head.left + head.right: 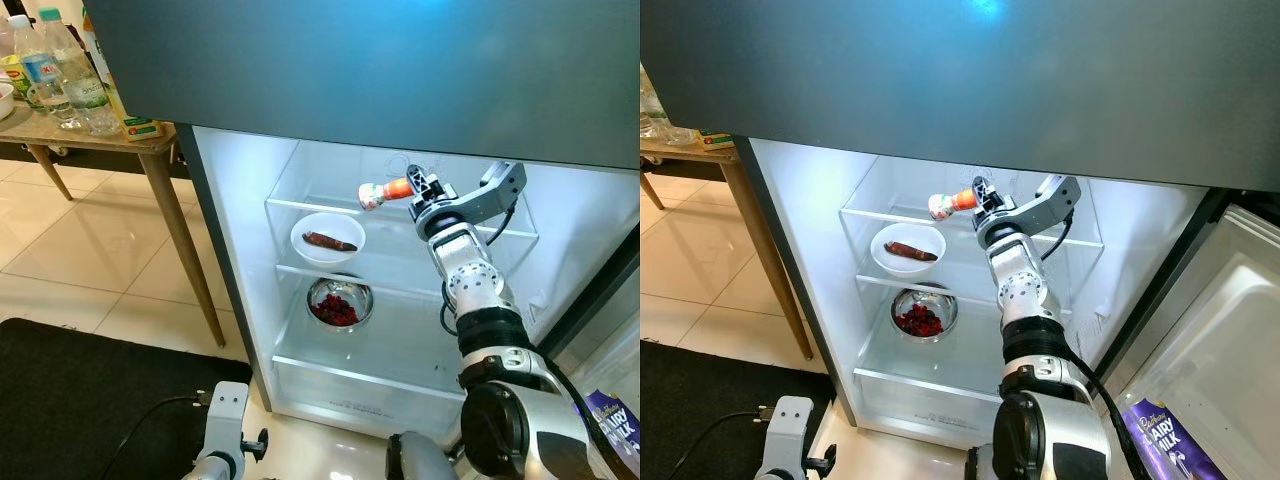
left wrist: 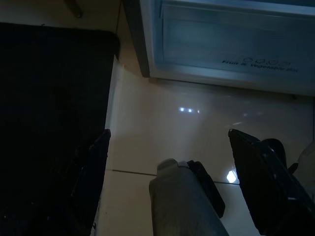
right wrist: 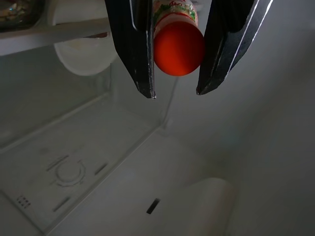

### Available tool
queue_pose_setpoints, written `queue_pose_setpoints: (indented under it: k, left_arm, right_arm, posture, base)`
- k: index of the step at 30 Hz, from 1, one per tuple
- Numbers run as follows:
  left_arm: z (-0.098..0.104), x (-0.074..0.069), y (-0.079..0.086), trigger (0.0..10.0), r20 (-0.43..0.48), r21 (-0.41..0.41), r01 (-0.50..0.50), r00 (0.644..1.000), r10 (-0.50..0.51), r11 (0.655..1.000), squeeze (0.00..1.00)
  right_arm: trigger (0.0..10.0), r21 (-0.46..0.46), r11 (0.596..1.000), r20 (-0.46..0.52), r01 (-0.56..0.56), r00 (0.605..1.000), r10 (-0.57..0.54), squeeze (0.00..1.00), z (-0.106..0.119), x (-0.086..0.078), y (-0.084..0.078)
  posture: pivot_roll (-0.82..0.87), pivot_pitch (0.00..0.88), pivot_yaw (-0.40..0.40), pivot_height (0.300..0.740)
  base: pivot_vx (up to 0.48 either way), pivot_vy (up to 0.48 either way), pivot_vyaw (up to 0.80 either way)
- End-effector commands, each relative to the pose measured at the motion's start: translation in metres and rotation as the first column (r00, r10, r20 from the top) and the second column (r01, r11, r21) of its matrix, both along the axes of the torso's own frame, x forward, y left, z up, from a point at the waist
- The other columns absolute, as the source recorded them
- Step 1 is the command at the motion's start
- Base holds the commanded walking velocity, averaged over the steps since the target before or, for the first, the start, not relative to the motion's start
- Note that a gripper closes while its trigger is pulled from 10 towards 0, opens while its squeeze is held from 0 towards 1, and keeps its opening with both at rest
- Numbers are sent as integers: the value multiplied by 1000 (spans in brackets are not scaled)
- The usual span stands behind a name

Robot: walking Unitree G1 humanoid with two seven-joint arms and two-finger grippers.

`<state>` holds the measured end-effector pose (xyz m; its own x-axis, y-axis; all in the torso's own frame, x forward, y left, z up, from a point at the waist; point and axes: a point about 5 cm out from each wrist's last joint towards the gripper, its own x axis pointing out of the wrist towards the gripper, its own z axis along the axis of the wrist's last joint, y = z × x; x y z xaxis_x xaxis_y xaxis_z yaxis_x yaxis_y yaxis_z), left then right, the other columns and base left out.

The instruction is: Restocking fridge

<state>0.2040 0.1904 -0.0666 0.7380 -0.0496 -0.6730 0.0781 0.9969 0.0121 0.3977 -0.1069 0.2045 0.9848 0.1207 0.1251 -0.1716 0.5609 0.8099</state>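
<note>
Standing at far left: a wooden table (image 1: 150, 140) carrying clear water bottles (image 1: 75, 75) and a yellow carton (image 1: 125, 110), over pale floor tiles (image 1: 90, 250). Lying below it: a black mat (image 1: 80, 390), with a dark cable trailing across toward the robot.

Hanging low beside the mat: the left gripper (image 2: 172, 162), idling above the tiles near the fridge's bottom drawer (image 2: 231, 44), its two black fingers (image 2: 93, 167) spread wide apart and holding nothing.

Gaping open in the middle: the fridge (image 1: 400, 70), lit from within. Sitting on the middle glass shelf (image 1: 400, 275): a white bowl (image 1: 328, 238) with a brown piece of food in it. Resting on the shelf beneath, just under the white one: a steel bowl (image 1: 340, 302) of dark red pieces (berries or something like them, too small to tell).

Reaching into the top of the compartment, right of the white bowl and above it: the right gripper (image 1: 405, 190), clamping a small bottle (image 1: 380, 192) between its fingers (image 3: 133, 44). Being held sideways in the air, touching no shelf: that bottle, orange rounded end (image 3: 178, 48) in the grip, pale body pointing left.

Showing at far right: the open fridge door (image 1: 1230, 330), with a purple chocolate bar (image 1: 1165, 435) lying in its lower pocket.
</note>
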Motion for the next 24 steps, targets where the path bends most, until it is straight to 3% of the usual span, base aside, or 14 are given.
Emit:
queue_pose_setpoints:
  k: [1, 13, 24]
  left_arm:
    - [-3, -3, -6, 10000, -12, -10, 12, 1000, -12, 1000, 0]
    - [-3, -4, -7, 10000, -12, -10, 17, 1000, -18, 1000, 0]
    - [-4, -6, -6, 10000, -17, -5, 22, 1000, -22, 1000, 0]
  right_arm:
    - [10000, 5, 998, 22, -62, 998, 62, 0, 8, -2, 33]
    - [10000, -194, 981, -38, -18, 999, 10, 0, -6, 8, 32]
    - [10000, -279, 960, -21, -10, 1000, 5, 0, -7, 10, 33]
  posture:
    - [-87, 0, -12, 605]
    - [-72, 0, -19, 605]
    - [-65, 0, -22, 605]
  base:
    - [0, 0, 0]
    - [0, 0, 0]
    - [0, 0, 0]
